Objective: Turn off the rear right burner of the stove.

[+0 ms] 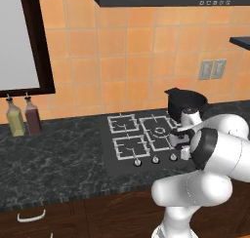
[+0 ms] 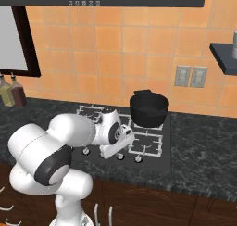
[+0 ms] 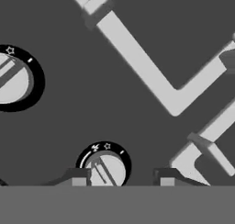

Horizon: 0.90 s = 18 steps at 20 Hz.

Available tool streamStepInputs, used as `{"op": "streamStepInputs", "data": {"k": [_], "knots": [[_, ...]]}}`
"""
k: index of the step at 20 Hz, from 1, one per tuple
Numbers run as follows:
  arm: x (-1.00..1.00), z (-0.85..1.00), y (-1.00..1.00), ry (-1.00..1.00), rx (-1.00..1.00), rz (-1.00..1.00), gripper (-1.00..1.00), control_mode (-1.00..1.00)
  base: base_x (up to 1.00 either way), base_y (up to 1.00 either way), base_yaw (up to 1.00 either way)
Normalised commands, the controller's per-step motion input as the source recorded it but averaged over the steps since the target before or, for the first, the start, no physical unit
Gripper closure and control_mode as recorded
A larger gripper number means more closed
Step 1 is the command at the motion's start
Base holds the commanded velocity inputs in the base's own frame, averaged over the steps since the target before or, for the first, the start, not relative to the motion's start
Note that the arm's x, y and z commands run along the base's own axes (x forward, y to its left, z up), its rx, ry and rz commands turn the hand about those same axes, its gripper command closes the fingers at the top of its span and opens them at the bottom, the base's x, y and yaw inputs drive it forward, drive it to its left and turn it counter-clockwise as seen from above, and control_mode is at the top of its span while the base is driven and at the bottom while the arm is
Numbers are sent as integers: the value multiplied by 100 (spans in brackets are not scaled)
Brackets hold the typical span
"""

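The gripper [image 3: 123, 178] hangs low over the front edge of the stove [image 1: 113, 161], its two dark tips spread apart with nothing between them. In the hand view a round knob [image 3: 106, 170] sits just beside the left tip, off-centre rather than squarely in the gap, and a second knob [image 3: 11, 81] lies further off to the upper left (which burner either one serves I cannot tell from the printed marks). Pale grate bars [image 3: 142, 69] cross the black glass beyond.

As for progress, the reach looks nearly finished but no knob is grasped, so I judge the turning itself not yet done; closing on the right knob and rotating it are what is left.

The rear right burner [image 2: 159, 123] sits at the back right of the cooktop, under a black pot [image 2: 148, 108] that covers most of its grate. The right base view shows this pot and the front right grate [image 2: 147, 144] plainly. The left base view has the arm across that side, yet it shows three knobs in the front row [image 1: 155, 159] and the left-hand grates [image 1: 122, 123]. The hand view alone gives the tips' spacing and the dial markings.
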Motion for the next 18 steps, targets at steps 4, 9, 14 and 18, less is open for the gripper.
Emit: {"op": "streamStepInputs", "data": {"k": [4,9,14,18], "knots": [[-21,-34,-18,0,26,-40,100,-100,0,0,0],[-26,-35,-26,-5,26,-49,100,-100,0,0,0],[-12,-38,-7,-17,31,-69,100,-100,0,0,0],[0,-48,0,-20,30,-82,100,-100,0,0,0]]}}
